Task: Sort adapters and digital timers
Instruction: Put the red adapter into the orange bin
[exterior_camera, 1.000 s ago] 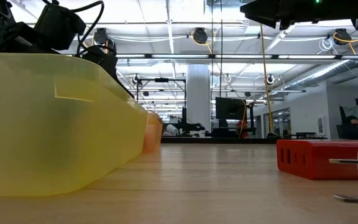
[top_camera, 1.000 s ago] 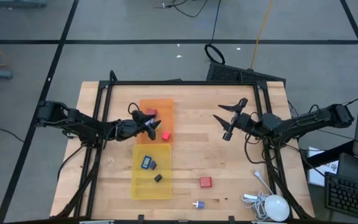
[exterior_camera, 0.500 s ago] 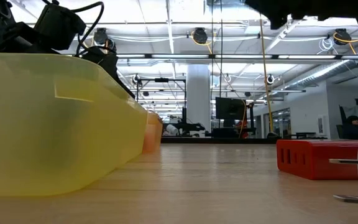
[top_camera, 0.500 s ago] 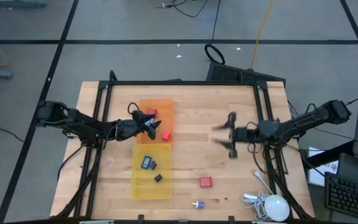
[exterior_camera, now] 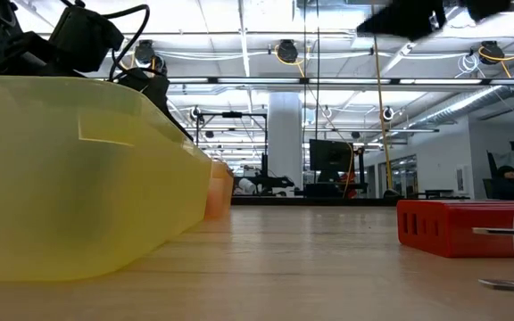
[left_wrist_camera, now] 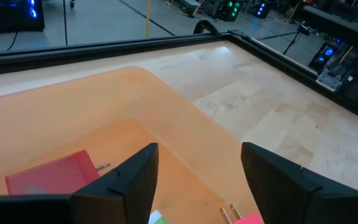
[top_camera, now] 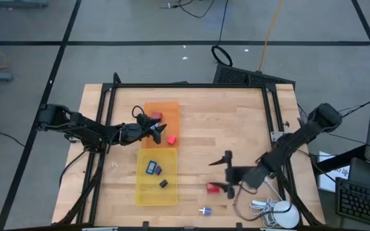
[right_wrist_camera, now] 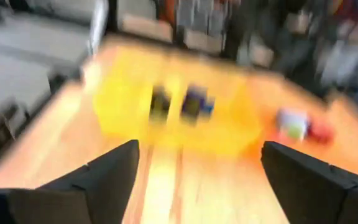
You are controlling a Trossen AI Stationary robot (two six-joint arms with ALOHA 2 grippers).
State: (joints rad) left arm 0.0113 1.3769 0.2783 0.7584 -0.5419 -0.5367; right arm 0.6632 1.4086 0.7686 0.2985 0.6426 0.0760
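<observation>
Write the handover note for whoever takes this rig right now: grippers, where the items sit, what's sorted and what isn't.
Left gripper: jaws open, empty, over the orange bin.
Right gripper: jaws open, empty, above the loose red adapter on the table.
Done: a red adapter in the orange bin; three digital timers in the yellow bin.
Left: the loose red adapter, the white-purple adapter near the front edge, and the pink adapter at the orange bin's near end; I cannot tell whether it is in or out.
</observation>
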